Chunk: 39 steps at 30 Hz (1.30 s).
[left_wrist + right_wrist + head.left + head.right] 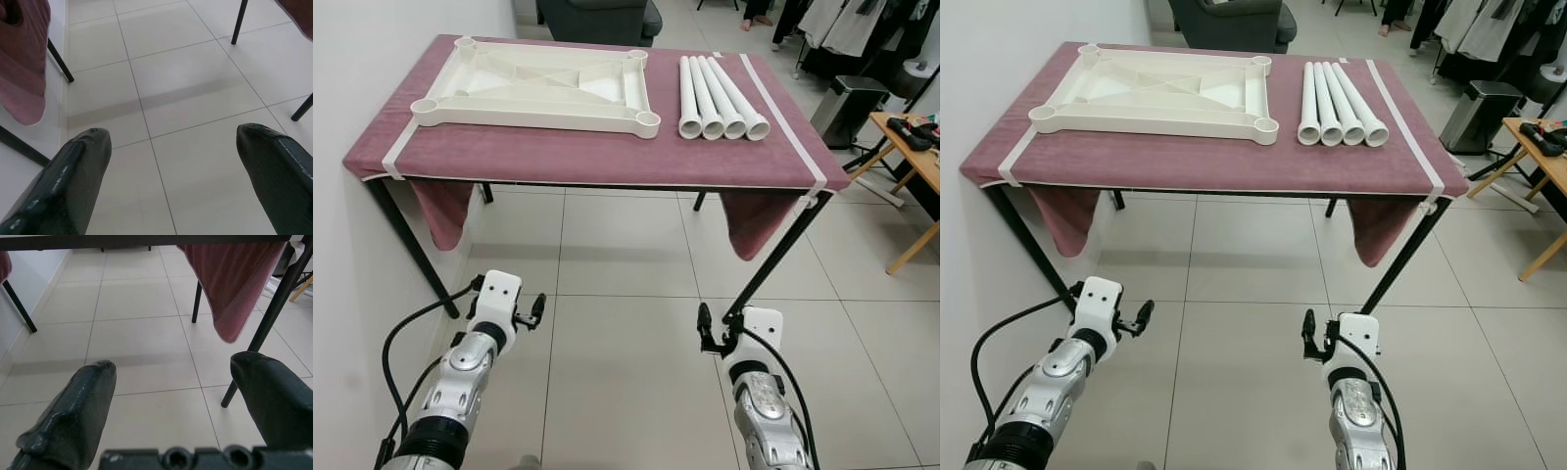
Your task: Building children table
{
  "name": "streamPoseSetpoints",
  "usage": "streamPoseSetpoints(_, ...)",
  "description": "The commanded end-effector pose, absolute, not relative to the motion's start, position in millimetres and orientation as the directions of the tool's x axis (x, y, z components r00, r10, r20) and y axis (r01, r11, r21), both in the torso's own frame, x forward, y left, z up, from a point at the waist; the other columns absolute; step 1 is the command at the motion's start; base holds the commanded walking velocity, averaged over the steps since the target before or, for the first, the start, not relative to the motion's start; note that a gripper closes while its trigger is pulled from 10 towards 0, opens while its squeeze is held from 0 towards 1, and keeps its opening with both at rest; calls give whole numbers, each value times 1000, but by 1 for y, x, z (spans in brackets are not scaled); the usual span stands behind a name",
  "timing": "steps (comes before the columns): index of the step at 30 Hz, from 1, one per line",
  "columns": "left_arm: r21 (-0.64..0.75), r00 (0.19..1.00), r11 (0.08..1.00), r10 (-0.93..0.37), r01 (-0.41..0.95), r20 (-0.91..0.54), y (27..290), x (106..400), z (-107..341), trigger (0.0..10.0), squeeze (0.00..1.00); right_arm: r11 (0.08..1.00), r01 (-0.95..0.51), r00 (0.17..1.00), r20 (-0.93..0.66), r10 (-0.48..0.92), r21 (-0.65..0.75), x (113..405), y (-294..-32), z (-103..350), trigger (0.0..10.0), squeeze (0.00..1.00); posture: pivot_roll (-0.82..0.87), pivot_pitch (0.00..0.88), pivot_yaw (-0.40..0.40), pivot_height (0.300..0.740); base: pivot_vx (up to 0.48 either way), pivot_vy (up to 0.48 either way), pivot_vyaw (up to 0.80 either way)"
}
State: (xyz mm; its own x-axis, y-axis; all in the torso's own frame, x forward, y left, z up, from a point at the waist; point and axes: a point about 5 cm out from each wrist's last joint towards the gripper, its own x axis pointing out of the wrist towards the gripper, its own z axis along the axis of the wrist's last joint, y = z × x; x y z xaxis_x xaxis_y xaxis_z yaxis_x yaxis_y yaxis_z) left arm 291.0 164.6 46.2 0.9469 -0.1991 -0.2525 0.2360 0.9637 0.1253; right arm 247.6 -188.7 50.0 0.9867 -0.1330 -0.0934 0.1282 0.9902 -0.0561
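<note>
- I am looking down at a worktop (558,157) draped in a dark pink cloth (440,211), standing against a white wall on a pale tiled floor (626,362).
- The white tabletop panel (538,86) is lying upside down on the left half of the worktop, its ribbed underside facing up and a round socket showing at each corner.
- Four white leg tubes (717,96) are lying side by side just to the right of the panel, touching one another, open ends facing me.
- My left end effector (536,311) is hanging low over the floor in front of the worktop, below its edge, fingers (73,171) spread apart and gripping nothing.
- My right end effector (705,328) is sitting low beside the worktop's front right leg (773,264), fingers (78,406) also spread wide and empty.
- A wooden side table (915,162) and a metal bin (847,108) are standing off to the right.
</note>
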Motion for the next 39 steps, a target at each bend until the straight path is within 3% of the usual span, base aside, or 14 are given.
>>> streamPoseSetpoints(1, 128, 941, 963, -196, 239, -277, 165, 287, 41, 10000, 0, 991, 119, 983, -134, -126, -62, 242, -189, 42, 10000, 0, 126, 0, -16, 740, 0, 0, 0)
streamPoseSetpoints(11, 95, 966, 981, -144, 167, -216, 161, 286, 53, 10000, 0, 994, 82, 990, -108, -90, -75, 246, -190, 55, 10000, 0, 123, 0, -65, 740, 0, 0, 0)
streamPoseSetpoints(22, 122, 988, 988, -106, 92, 110, 174, 315, 148, 10000, 0, 997, 62, 982, 184, -51, -54, 275, -182, 138, 10000, 0, 136, 0, -50, 740, 0, 0, 0)
streamPoseSetpoints(29, 165, 988, 982, -106, 87, 111, 176, 312, 147, 10000, 0, 994, 67, 994, 96, -59, -82, 268, -188, 113, 10000, 0, 136, 0, -34, 740, 0, 0, 0)
streamPoseSetpoints(39, 172, 993, 982, -94, 80, 73, 182, 316, 146, 10000, 0, 994, 33, 996, 83, -25, -103, 268, -186, 117, 10000, 0, 143, 0, -34, 740, 0, 0, 0)
